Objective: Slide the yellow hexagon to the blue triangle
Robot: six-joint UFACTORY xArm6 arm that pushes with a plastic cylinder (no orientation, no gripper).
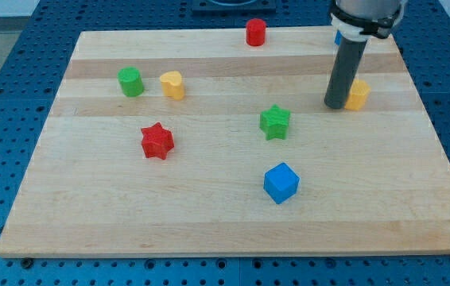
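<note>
The yellow hexagon (pixel 359 94) sits at the right of the wooden board, partly hidden by my rod. My tip (pixel 337 104) rests on the board, touching the hexagon's left side. A sliver of a blue block (pixel 337 37), likely the blue triangle, shows at the board's top edge, mostly hidden behind the arm.
A red cylinder (pixel 256 32) stands at the top edge. A green cylinder (pixel 130 82) and a yellow heart-like block (pixel 172 84) sit at the upper left. A red star (pixel 157 141), a green star (pixel 275 121) and a blue cube (pixel 281 183) lie mid-board. The board (pixel 90 214) lies on a blue perforated table.
</note>
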